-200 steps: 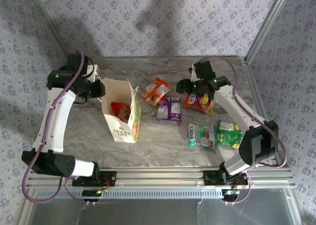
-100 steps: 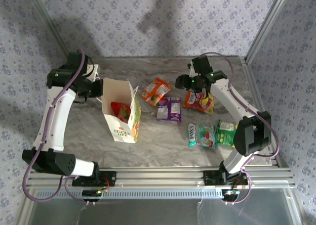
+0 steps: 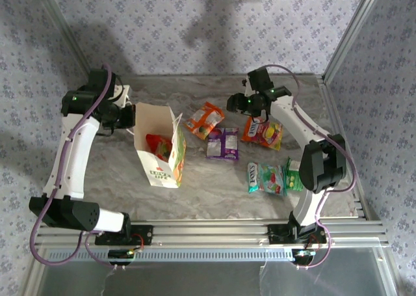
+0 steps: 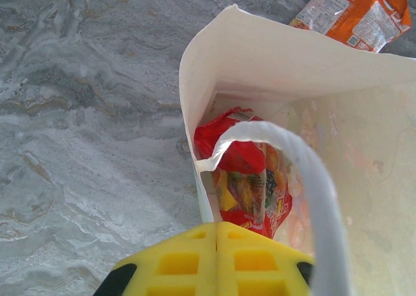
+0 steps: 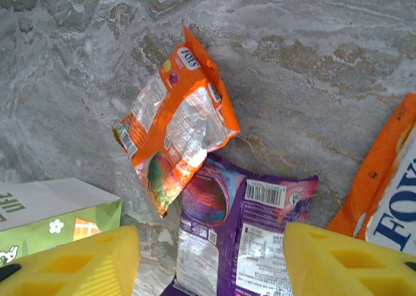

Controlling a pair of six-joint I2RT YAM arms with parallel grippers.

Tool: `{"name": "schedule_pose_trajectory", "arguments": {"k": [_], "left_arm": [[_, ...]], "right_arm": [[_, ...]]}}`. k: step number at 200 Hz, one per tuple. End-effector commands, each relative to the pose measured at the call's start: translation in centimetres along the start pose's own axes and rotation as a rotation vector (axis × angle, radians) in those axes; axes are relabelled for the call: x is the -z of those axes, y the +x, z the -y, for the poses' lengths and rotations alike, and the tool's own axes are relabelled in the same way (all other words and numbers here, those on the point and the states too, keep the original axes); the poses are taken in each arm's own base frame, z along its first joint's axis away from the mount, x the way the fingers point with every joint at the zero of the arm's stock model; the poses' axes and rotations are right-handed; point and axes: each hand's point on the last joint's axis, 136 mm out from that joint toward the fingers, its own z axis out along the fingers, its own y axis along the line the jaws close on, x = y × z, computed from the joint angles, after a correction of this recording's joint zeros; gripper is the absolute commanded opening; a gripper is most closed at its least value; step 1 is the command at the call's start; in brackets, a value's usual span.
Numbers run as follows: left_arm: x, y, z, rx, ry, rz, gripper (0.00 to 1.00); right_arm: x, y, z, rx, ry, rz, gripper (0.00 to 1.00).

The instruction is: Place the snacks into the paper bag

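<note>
Now the bag [image 4: 273, 55] is held at its rim by the closed left gripper [image 4: 216, 244], one red packet [image 4: 250, 185] inside, and the wide-open right gripper [image 5: 209, 247] is poised over the orange packet [image 5: 175, 127], judged light, limp, slippery, best pinched at its sealed edge.

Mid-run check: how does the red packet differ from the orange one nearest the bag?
The red packet sits inside the paper bag; the orange packet lies outside it on the table. The bag's handle crosses the red one; the orange one shows whole. Both are glossy foil, neither gripped.
</note>
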Motion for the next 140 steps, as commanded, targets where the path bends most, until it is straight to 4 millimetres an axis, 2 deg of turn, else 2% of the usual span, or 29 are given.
{"name": "schedule_pose_trajectory", "arguments": {"k": [1,66,140], "left_arm": [[0.3,0.4,-0.3,-0.01,-0.007,-0.017,0.0],[0.1,1.2,-0.6,-0.01,-0.007,-0.022,0.0],[0.0,1.2,-0.7,-0.014,0.005,-0.023,0.0]], "right_arm": [[0.0,-0.6,-0.3,0.016,-0.012,-0.013,0.62],[-1.8,-0.7,-0.1,0.002,-0.012,-0.04,0.62],[-6.1,-0.4,-0.6,-0.01,-0.037,-0.104,0.62]]}}
